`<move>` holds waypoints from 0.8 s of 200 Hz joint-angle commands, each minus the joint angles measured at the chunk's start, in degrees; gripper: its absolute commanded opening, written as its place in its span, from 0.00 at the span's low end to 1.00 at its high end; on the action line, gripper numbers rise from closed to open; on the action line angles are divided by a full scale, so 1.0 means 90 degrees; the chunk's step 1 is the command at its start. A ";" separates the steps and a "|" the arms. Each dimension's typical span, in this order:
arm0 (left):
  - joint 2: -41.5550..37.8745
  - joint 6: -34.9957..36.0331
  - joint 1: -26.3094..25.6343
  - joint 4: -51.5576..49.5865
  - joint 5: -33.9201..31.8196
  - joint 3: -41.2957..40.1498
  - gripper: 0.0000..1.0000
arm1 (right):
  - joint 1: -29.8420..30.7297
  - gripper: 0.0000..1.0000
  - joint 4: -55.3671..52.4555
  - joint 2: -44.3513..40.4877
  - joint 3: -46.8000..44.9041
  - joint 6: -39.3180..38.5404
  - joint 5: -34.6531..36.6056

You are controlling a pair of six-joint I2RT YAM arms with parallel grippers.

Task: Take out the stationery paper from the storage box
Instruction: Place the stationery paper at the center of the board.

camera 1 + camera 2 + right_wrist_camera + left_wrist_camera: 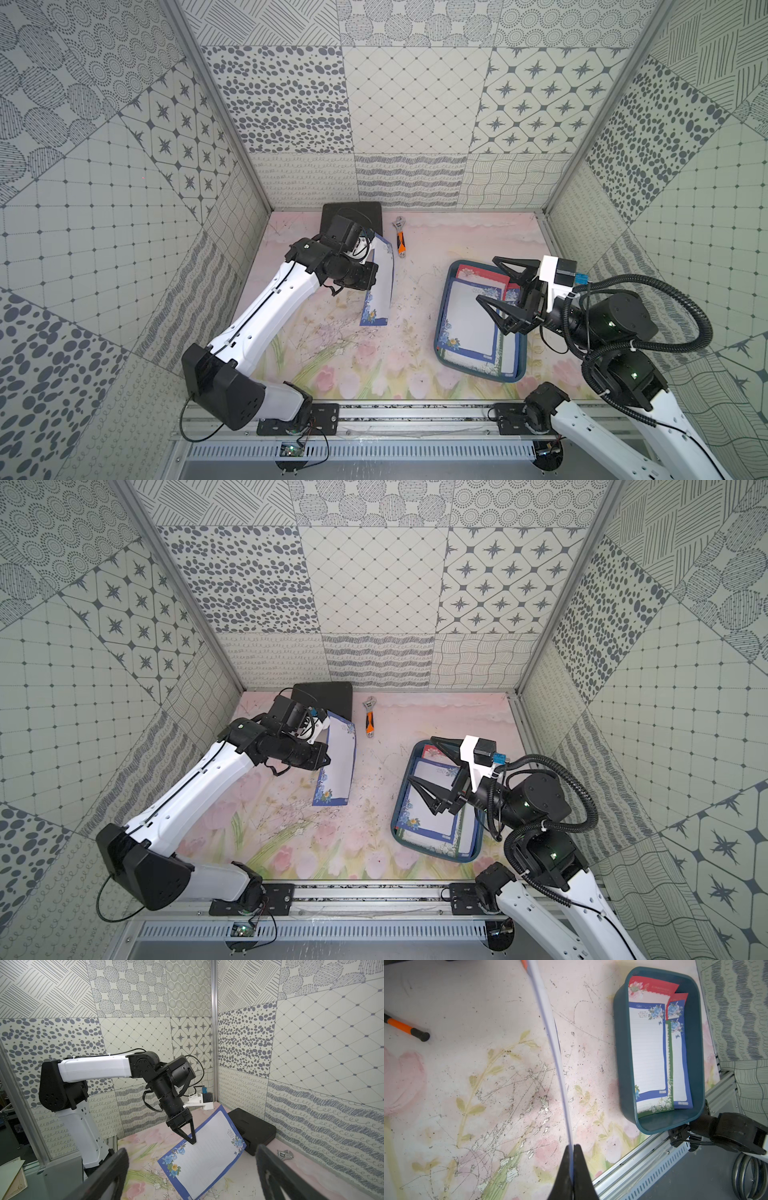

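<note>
Right side of the table point(432, 241), both top views: right gripper point(485, 279) hangs wide open and empty above the box point(443, 309). Stack of paper point(471, 320) lies flat inside, straight below it, long axis near to far. The fingers sit one far, one near, so the gap runs along that length. One loose sheet point(381, 291) is left of centre, well apart from the box.

Left wrist view: left gripper point(573, 1148) pinched tight on that sheet point(550, 1043), seen edge-on. Box point(623, 1053) lies off to its right.

Right wrist view: same pinch at the left gripper point(192, 1141). The sheet's point(209, 1157) near end hangs clear of the table.

My read: the right arm is nearer the stack, so I'd bring it straight down. The left is occupied.
</note>
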 commanded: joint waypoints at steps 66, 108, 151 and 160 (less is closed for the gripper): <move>0.0756 -0.0138 0.0625 -0.0627 -0.0124 -0.0097 0.00 | 0.0025 0.93 -0.0475 0.0123 0.0219 0.0477 0.0853; 0.1034 0.0027 0.0701 -0.0607 -0.0184 -0.0040 0.00 | 0.0025 0.91 -0.1219 0.0123 0.0106 0.0611 0.1246; 0.1303 0.0308 0.0761 -0.0821 -0.0413 -0.0055 0.00 | 0.0025 0.91 -0.1173 -0.0034 -0.0247 0.0846 0.1652; 0.1353 0.0354 0.0792 -0.0833 -0.0358 -0.0092 0.00 | 0.0023 0.91 -0.1145 -0.0003 -0.0268 0.0899 0.1672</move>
